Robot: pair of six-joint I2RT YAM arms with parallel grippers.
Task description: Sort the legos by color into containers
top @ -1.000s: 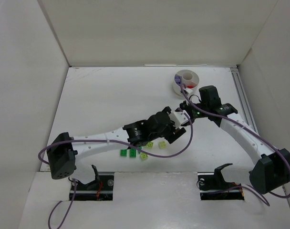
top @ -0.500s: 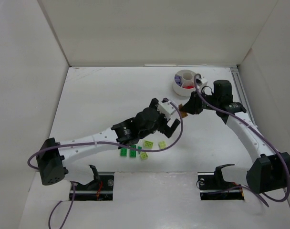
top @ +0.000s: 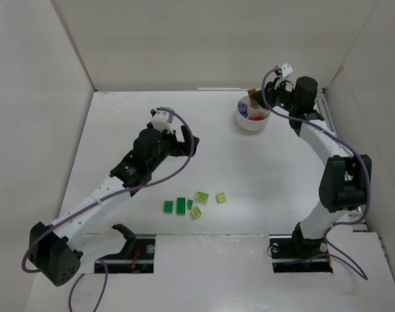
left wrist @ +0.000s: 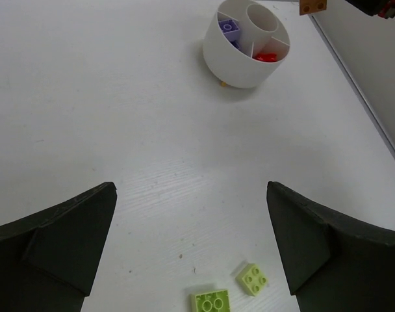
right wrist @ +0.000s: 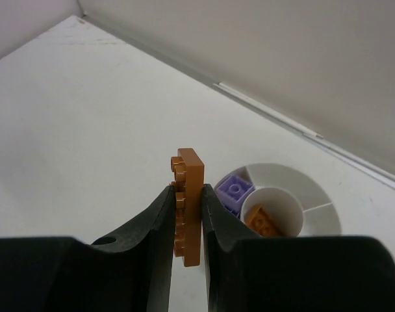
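Close to the near edge of the worktop, about the middle of it, lies a small group of loose legos: two dark green pieces side by side with a smaller green one next to them, and just right of them three lime bricks, all apart from each other. Farther in, left of the centre, the left gripper hangs over bare surface with its jaws spread wide and nothing between them. Near the far right corner stands the white dish. One of its wedge compartments holds purple bricks, another holds a red piece, and the round cup in its centre holds an orange-brown brick. Above the dish's far edge, the right gripper pinches an orange-brown plate on edge between its closed jaws, clear of the dish.
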